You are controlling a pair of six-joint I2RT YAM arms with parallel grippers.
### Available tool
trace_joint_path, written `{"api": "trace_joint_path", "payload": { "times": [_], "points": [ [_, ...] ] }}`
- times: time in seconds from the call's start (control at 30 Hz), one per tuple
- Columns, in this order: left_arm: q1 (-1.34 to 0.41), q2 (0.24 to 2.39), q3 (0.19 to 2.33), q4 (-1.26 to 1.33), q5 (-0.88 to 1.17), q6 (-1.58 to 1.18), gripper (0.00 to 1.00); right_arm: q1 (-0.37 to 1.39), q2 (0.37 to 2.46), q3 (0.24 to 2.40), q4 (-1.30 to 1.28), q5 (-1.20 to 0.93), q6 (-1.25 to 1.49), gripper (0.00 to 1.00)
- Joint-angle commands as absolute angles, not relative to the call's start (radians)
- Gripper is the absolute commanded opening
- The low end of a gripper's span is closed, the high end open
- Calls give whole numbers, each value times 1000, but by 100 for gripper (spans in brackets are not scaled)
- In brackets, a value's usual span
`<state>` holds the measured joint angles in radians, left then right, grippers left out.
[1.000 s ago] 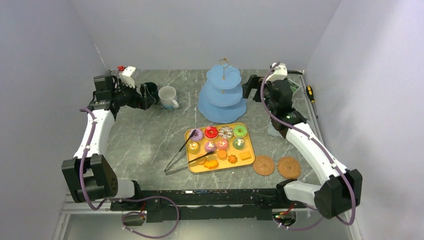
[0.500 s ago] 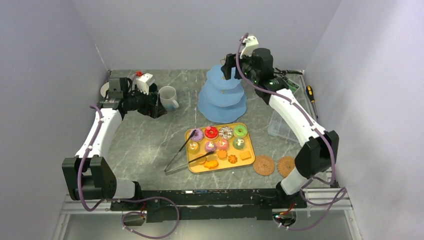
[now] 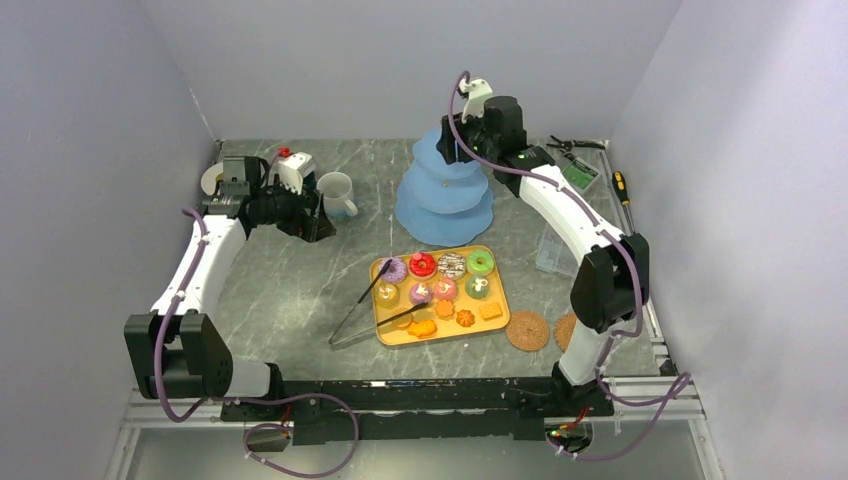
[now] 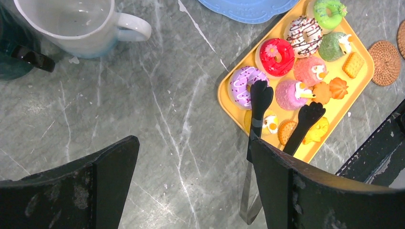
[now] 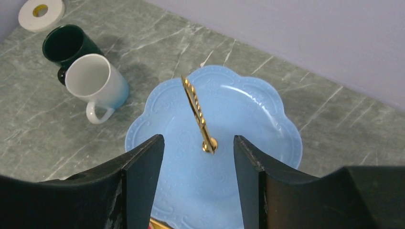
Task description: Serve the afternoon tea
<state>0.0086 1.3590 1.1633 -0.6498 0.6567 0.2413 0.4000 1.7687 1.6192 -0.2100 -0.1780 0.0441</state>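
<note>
Stand [image 3: 443, 205]: light-blue, three-tier, scalloped, at the far middle of the grey marbled surface [image 3: 300, 280]; top plate bare.
Handle [image 5: 197, 112]: thin twisted gold loop rising from the top plate, long axis upright.
Right pincer [image 5: 198, 143]: directly above the top plate, black fingers partly apart, one on each side of the gold loop, gripping nothing.
Left pincer [image 4: 193, 152]: wide, empty, near the white ceramic mug [image 4: 71, 24].
Nearer arm: the right, by far.
</note>
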Motion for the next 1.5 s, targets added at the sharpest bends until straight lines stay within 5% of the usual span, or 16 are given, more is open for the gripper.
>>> {"api": "trace_joint_path", "payload": {
  "times": [0.0, 0.33, 0.97, 1.1, 1.3, 1.47],
  "points": [
    [6, 1346, 1198, -680, 660, 277, 94, 402, 1793, 1705, -118, -151, 11, 58],
    [-20, 1336, 1183, -696, 640, 297, 94, 404, 1871, 1766, -63, -126, -18, 27],
    [-60, 1337, 1147, -757, 646, 363, 89, 402, 1952, 1842, 41, -113, -141, 9],
    [-99, 1340, 1110, -759, 640, 364, 89, 402, 1959, 1839, 36, -107, -144, 16],
    [-216, 1382, 1068, -746, 609, 334, 89, 401, 1910, 1814, 35, -78, -104, 55],
    [-316, 1434, 1060, -722, 538, 319, 87, 403, 1821, 1770, -22, -42, -31, 66]
  ]
}}
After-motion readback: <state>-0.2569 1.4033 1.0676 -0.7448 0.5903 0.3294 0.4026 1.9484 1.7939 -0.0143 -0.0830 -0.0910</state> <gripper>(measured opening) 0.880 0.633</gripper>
